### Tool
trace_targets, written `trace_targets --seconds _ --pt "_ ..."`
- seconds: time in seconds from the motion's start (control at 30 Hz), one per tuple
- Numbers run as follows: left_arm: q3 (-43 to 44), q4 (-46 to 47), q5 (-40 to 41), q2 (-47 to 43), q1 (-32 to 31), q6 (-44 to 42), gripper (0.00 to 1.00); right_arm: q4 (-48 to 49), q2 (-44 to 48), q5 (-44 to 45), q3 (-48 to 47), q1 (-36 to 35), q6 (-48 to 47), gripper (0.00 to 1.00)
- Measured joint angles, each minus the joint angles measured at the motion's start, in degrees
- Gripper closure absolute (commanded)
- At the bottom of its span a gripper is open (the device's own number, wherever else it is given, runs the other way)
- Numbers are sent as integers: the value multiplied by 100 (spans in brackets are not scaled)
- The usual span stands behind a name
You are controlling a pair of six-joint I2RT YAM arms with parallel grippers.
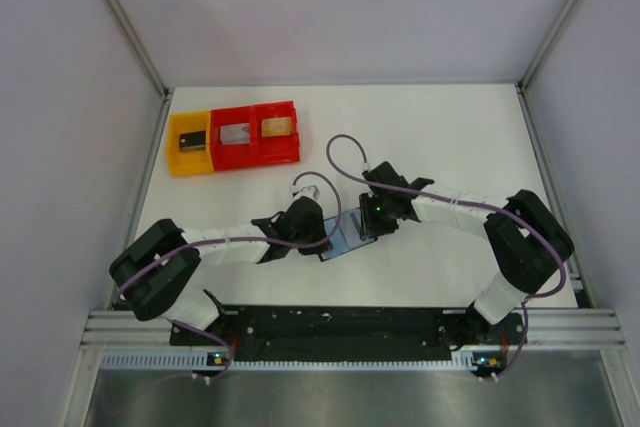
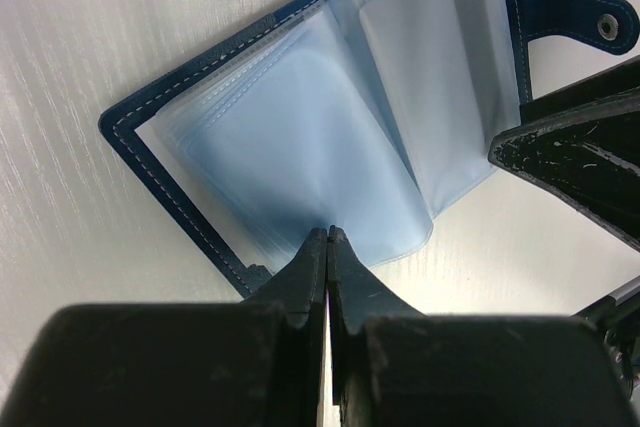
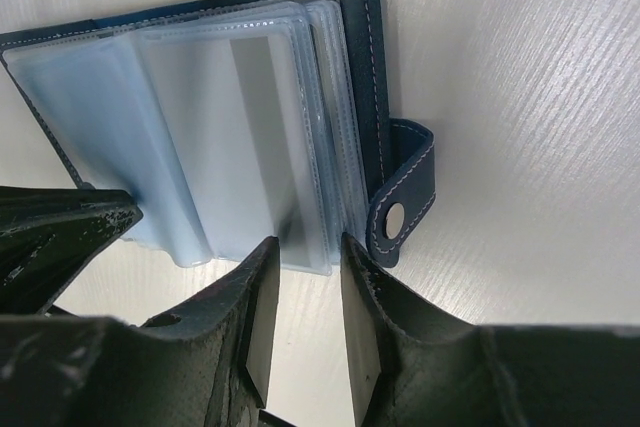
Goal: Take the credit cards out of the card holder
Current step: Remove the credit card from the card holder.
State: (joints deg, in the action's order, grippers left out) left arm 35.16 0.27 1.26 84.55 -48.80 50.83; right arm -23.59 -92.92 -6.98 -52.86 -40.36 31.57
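Card holder [image 1: 343,238] open flat, long axis diagonal

From my left wrist, the near edge of the card holder [image 2: 300,137] lay behind my left hand [image 2: 328,234], whose fingers were pressed together. I could not tell whether a clear sleeve [image 2: 400,97] was pinched between them. The top edge cut off its far side. From my right wrist, my left hand hid part of the holder's other half, and a grey strip [image 3: 265,127] inside 1 sleeve was too vague to call a card. From above, my arms [image 1: 420,209] covered only part of the holder, and what lay in the 3 bins [image 1: 250,159] was too small to name.
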Motion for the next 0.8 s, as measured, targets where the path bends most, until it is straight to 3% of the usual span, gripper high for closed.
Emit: trace_targets --seconds 0.3,0.8 --pt "0 0 11 2 -7 0 100 4 -17 -68 0 0 0 74" --pt "33 -33 15 22 -13 -24 100 -81 142 -358 -131 -118 -2 74"
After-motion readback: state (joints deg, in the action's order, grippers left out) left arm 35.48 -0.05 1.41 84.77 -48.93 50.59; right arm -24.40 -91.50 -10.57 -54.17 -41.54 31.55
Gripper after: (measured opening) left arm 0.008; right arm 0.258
